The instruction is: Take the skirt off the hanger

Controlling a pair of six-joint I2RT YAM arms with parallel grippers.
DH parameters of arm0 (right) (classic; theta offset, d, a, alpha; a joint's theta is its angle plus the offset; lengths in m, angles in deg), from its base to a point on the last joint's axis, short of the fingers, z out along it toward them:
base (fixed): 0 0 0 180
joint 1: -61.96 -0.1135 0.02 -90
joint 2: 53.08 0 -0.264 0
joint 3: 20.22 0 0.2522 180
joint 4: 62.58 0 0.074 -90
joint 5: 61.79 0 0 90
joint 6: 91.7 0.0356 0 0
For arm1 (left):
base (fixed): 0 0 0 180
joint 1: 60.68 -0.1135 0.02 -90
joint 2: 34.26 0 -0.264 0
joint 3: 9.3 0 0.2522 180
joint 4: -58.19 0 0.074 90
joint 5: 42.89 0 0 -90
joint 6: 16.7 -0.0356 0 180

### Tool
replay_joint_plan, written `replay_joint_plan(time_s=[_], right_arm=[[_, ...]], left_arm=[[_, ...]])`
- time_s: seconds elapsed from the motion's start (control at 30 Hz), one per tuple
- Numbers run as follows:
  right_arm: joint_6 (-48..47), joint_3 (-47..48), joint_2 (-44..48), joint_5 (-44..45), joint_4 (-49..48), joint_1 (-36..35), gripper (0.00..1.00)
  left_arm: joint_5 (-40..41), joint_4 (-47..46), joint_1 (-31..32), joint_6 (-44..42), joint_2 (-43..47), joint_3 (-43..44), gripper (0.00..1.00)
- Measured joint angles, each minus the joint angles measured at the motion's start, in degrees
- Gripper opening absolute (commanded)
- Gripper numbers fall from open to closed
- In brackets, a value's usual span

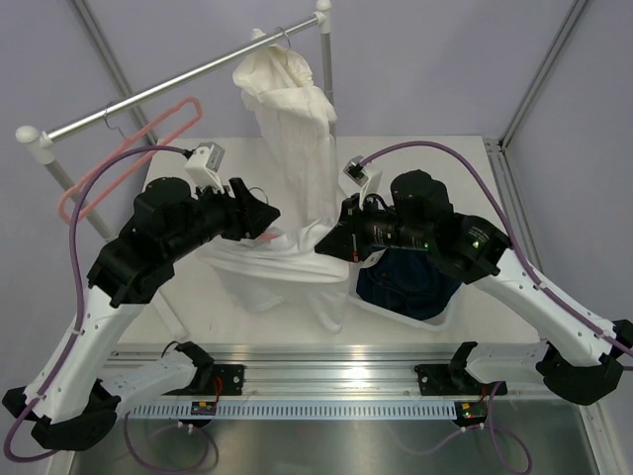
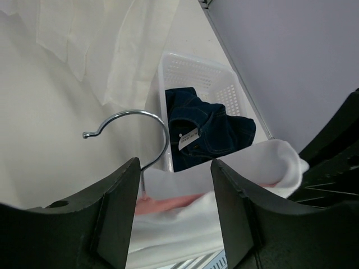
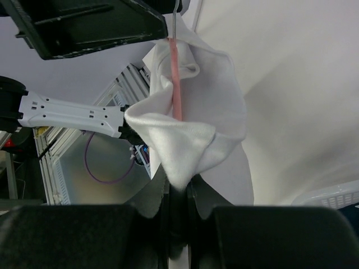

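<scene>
Slung in the air between the two arms: white fabric skirt [image 1: 287, 259], kept off the table, presumably to let it slide free of the thin pink hanger [image 3: 175, 73] without dragging. Right pincer [image 3: 179, 193] clamped tight on a fold of the white cloth, with the fabric bunched directly above the fingertips and the pink bar rising straight ahead, probably for pulling that side off the hanger's end. Left pincer [image 2: 175, 165] with fingers plainly apart. Curved silver wire hook [image 2: 132, 115] standing just beyond and between them, stem close against the left-hand finger, pink bar and white cloth lying across the gap lower down. Actual pressure on the hanger impossible to judge here. Farther out from the left pincer, past the hook: white perforated plastic basket [image 2: 196, 67] holding a dark blue denim garment [image 2: 213, 131], likely the drop spot for the skirt once freed.
</scene>
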Motion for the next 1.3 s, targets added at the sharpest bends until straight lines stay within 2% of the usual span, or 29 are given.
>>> replay_joint_plan(time_s=[0.17,0.37,0.5,0.57,0.67,0.7,0.73,0.8,0.9,1.3], right_arm=[[0.4,0.0,1.5,-0.7,0.0,0.0,0.00],[0.5,0.0,3.2,-0.8,0.0,-0.1,0.00],[0.5,0.0,3.9,-0.7,0.0,-0.1,0.00],[0.5,0.0,4.2,-0.8,0.0,-0.2,0.00],[0.5,0.0,4.6,-0.6,0.2,-0.2,0.00],[0.6,-0.1,4.8,-0.5,0.2,-0.2,0.31],[0.7,-0.2,5.0,-0.4,0.3,-0.2,0.56],[1.6,-0.2,5.4,-0.6,-0.6,-0.2,0.79],[1.4,-0.4,7.1,-0.8,-1.0,-0.2,0.99],[-1.5,-8.5,17.4,-0.6,1.7,-0.3,0.99]], left_arm=[[4.3,0.6,3.2,-0.9,0.0,-0.6,0.54],[8.1,1.1,6.3,-1.5,-0.7,-0.9,0.40],[9.9,1.1,8.8,-1.5,-1.9,-1.0,0.28],[10.5,1.1,9.7,-1.3,-2.3,-1.0,0.02],[12.1,1.2,10.9,-2.0,-2.7,-1.0,0.00],[12.6,1.3,11.3,-2.0,-3.0,-0.9,0.00],[13.0,1.5,11.7,-2.0,-3.2,-0.6,0.00],[13.9,2.2,12.2,-2.0,-3.8,-0.1,0.00],[15.1,4.4,12.6,-2.4,-5.1,1.1,0.00],[17.6,6.7,13.7,-3.5,-6.4,3.9,0.00]])
